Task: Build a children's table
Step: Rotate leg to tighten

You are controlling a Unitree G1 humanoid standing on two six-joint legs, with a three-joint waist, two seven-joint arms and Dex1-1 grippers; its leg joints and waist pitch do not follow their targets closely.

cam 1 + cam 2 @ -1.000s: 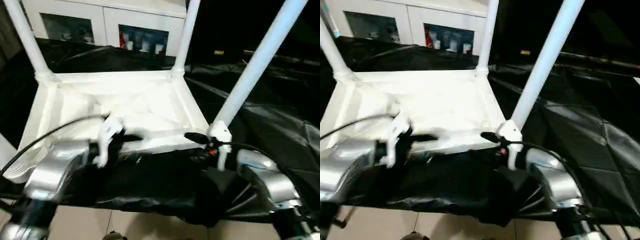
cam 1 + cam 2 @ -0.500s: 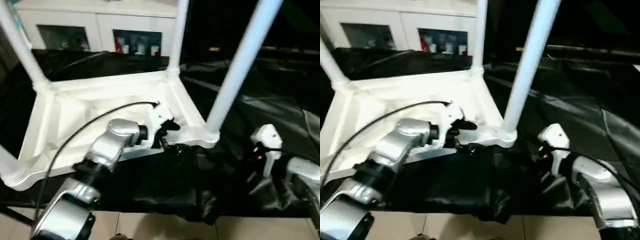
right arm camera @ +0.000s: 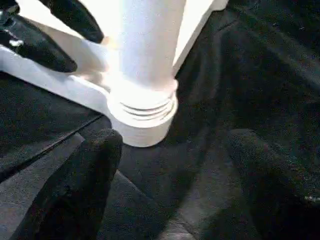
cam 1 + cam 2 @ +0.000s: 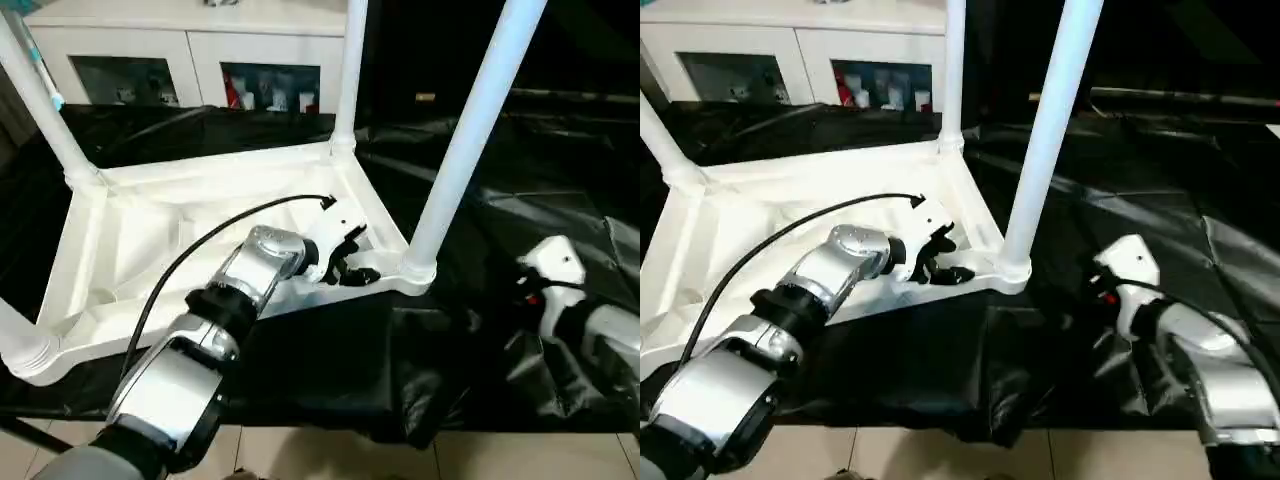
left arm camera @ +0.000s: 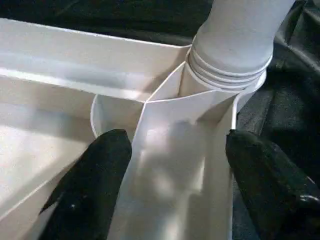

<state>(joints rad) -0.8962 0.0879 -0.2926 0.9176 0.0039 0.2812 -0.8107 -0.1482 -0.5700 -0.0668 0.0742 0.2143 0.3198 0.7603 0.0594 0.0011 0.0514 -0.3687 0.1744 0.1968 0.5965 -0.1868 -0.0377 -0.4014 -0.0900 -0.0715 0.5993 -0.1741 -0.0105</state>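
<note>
Since a second ago the left gripper (image 4: 350, 262) has swung from the near edge of the tabletop (image 4: 150, 240) across to its near right corner, and the right gripper (image 3: 172, 165) has drawn back from that corner onto the black sheet (image 4: 520, 210).

Now the left gripper's fingers (image 5: 92, 185) stand wide apart, one on each side of the rib that runs into the corner socket (image 5: 227, 82). They straddle the rim without visibly clamping it; whether either pad touches the plastic I cannot tell. The right gripper also hangs well open with nothing between its fingers, facing the base of the near right leg (image 4: 470, 130) from just beside it.

The upturned tabletop lies on the black sheet, underside up, with legs standing in its corners: the near right one, the far right leg (image 4: 348, 70) and the far left leg (image 4: 40, 95). A white cabinet (image 4: 190, 60) stands behind.

The risk, as I judge it, lies in that near right leg. If the left gripper pushes or lifts the rim, the tabletop may slide on the slack sheet and the leg could lean or work loose from its socket. The left arm's cable (image 4: 200, 255) might also snag on the ribs.
</note>
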